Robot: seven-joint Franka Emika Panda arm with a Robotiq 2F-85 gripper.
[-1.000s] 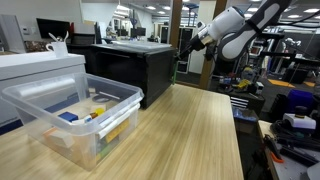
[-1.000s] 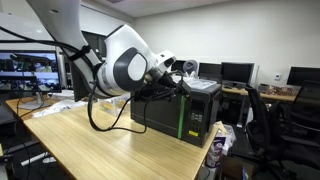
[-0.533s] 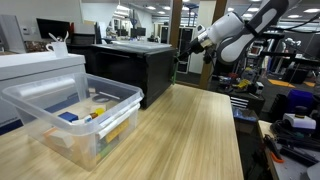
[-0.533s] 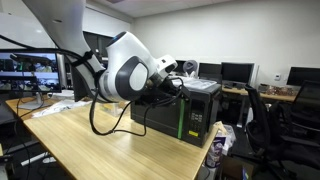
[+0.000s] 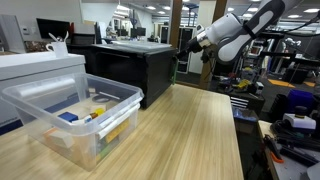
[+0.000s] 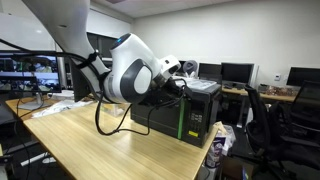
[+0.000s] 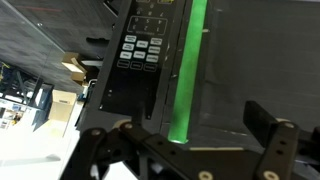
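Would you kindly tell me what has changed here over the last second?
Only the arm adjusted slightly; the pincer stays open and empty by the upper front of the black microwave. Nothing was grasped or released. The microwave, plastic bin and table did not move.

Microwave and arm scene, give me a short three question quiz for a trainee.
1. True or false: the tool is shut.
2. The stripe on the microwave is: A red, B green, C blue?
3. Fill in: the clear bin sits on a ___ table.
Key: 1 false; 2 B; 3 wooden.
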